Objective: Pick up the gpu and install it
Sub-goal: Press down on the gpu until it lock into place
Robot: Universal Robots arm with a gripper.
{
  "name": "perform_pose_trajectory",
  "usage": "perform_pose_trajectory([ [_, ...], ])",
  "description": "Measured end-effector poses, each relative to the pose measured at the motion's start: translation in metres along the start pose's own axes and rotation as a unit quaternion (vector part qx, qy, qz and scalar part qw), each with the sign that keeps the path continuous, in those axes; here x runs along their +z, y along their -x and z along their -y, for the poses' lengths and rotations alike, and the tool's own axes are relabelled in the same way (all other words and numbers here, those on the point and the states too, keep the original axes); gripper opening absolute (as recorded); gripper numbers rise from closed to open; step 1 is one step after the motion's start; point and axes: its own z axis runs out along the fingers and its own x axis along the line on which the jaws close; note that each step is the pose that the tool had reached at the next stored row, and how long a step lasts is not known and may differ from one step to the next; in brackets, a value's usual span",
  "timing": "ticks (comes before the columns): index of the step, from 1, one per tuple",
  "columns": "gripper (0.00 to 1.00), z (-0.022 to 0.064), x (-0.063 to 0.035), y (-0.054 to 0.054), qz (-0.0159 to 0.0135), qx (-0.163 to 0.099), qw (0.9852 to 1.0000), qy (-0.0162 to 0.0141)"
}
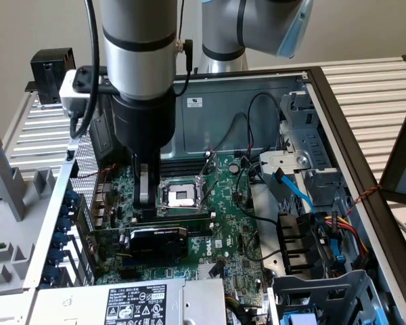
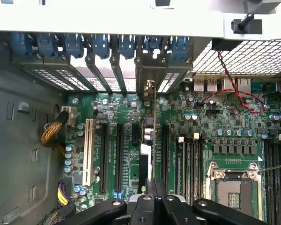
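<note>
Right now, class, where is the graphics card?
In the exterior view the graphics card stands in a motherboard slot, just below the processor socket and the gripper.

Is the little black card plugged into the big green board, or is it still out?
In. The gpu stands on edge in a slot of the motherboard, inside the case, with the gripper just above it.

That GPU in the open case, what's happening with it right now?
The gpu stands on edge in a slot of the motherboard inside the open computer case, just below the empty CPU socket. The arm's gripper hangs right above the card. In the wrist view the card runs edge-on up to the rear brackets.
</note>
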Motion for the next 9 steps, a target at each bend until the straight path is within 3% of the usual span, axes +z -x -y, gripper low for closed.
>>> perform_pose_trajectory([
  [5,0.11,-0.0043,-0.0201,0.002,-0.0022,0.0,1.0,0.0],
  [9,0.11,-0.0046,-0.0207,0.002,-0.0023,0.0,1.0,0.0],
])
